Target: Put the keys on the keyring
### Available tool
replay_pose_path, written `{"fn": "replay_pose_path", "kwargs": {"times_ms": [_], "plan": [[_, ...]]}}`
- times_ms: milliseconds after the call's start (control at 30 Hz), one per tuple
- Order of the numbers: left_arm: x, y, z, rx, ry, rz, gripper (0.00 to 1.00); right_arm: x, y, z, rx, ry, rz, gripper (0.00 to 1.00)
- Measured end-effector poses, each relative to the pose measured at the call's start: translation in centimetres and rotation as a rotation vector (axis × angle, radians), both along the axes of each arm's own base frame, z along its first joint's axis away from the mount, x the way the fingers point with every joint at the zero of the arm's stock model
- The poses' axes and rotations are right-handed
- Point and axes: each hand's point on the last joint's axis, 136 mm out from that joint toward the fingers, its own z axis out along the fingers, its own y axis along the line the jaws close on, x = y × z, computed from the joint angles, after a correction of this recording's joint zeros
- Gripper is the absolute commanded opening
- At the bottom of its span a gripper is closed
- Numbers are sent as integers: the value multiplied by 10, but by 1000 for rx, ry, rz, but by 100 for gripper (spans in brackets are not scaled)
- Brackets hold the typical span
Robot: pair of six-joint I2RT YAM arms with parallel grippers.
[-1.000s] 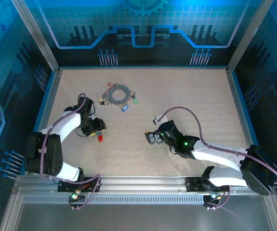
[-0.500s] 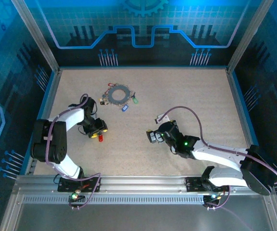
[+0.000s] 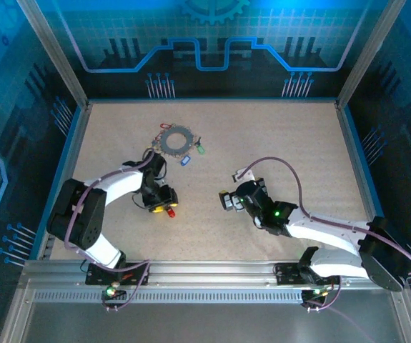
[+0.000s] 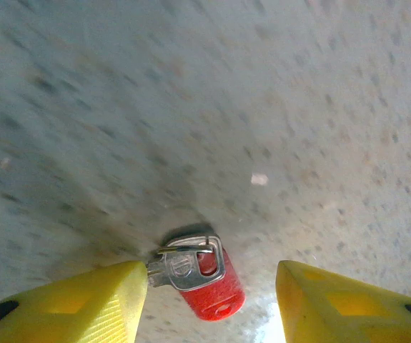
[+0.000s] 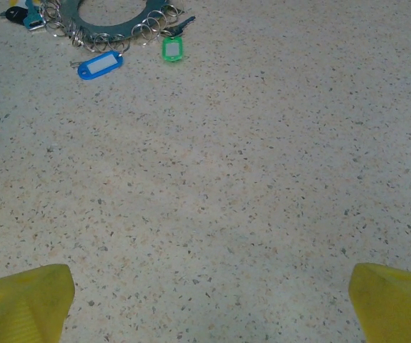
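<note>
Several keys point(image 5: 100, 64) around the keyring point(image 3: 188, 140)

Left arm point(image 3: 123, 182) swung right, red key point(image 3: 170, 212) shifted rightward

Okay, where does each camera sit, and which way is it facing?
Top external: above and behind the robot, looking down on the table; left gripper and right gripper show.
Left wrist: looks down close at the red key between its yellow fingers.
Right wrist: looks low across the table toward the keyring; its yellow fingertips frame the bottom.
Shared: top and left wrist show the red key; top and right wrist, the keyring.
</note>
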Motion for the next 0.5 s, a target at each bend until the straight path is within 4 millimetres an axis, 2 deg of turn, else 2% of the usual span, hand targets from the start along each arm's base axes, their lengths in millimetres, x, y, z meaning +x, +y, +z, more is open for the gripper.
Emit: {"fn": "replay_pose_path", "kwargs": {"times_ms": [167, 267, 500], "plan": [[-15, -17, 4, -12, -9, -43, 52, 0, -2, -1, -1, 2, -10, 100], [-18, -13, 12, 17, -32, -50, 49, 0, -3, -1, -3, 5, -14, 100], [-8, 3, 32, 98, -125, -43, 47, 0, -6, -2, -12, 4, -28, 100]]}}
